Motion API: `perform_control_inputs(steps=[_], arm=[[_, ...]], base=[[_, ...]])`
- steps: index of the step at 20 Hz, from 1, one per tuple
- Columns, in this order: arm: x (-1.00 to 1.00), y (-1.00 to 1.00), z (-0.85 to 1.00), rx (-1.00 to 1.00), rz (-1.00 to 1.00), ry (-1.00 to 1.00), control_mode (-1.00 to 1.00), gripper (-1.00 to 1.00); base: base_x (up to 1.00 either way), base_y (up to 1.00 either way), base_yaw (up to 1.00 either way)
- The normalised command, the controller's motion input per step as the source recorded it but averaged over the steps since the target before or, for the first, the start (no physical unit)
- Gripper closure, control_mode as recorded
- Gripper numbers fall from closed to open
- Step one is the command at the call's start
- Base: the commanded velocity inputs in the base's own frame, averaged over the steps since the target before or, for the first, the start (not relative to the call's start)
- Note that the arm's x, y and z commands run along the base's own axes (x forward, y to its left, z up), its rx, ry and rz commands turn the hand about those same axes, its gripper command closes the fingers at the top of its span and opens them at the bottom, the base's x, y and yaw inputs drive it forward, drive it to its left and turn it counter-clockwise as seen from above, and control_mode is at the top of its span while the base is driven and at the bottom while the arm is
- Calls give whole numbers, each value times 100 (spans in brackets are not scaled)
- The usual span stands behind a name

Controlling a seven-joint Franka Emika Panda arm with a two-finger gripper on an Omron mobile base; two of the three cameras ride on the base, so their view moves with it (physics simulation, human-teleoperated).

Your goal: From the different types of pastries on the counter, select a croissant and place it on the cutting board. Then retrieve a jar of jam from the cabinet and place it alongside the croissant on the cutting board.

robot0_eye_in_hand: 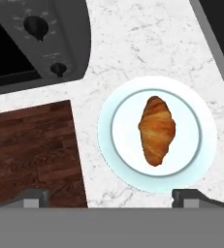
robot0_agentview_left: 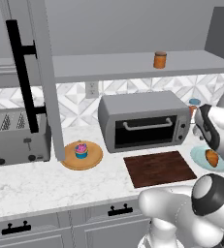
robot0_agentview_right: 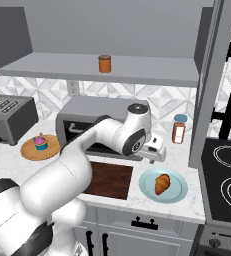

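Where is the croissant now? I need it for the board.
The croissant lies on a pale blue plate on the counter, just right of the cutting board, left of the stove.

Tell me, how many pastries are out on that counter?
2. A croissant lies on the pale blue plate right of the cutting board; a cupcake sits on the round wooden board near the toaster. The arm may hide others.

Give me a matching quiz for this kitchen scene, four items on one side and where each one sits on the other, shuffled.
Items:
1. croissant
2. cupcake
3. orange jar
4. cutting board

Places:
A. on the open shelf
B. on the pale blue plate
C. on the counter before the toaster oven
D. on the round wooden board

Pairs: 1-B, 2-D, 3-A, 4-C
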Motion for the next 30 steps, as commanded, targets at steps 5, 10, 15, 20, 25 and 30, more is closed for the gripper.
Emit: perform_control_inputs(steps=[5, 10, 15, 20, 25, 30], arm=[[4, -58, -51, 0, 0, 0, -100, -100], [5, -20, -37, 0, 0, 0, -100, -100], [15, -19, -27, 0, 0, 0, -100, -100], [22, -14, -24, 0, 0, 0, -100, -100], [17, -4, -25, 0, 0, 1, -100, -100], [16, -19, -33, 0, 0, 3, -100, -100]], base=[[0, 0, 0], [0, 0, 0], [0, 0, 0], [0, 0, 0], [0, 0, 0], [0, 0, 0]])
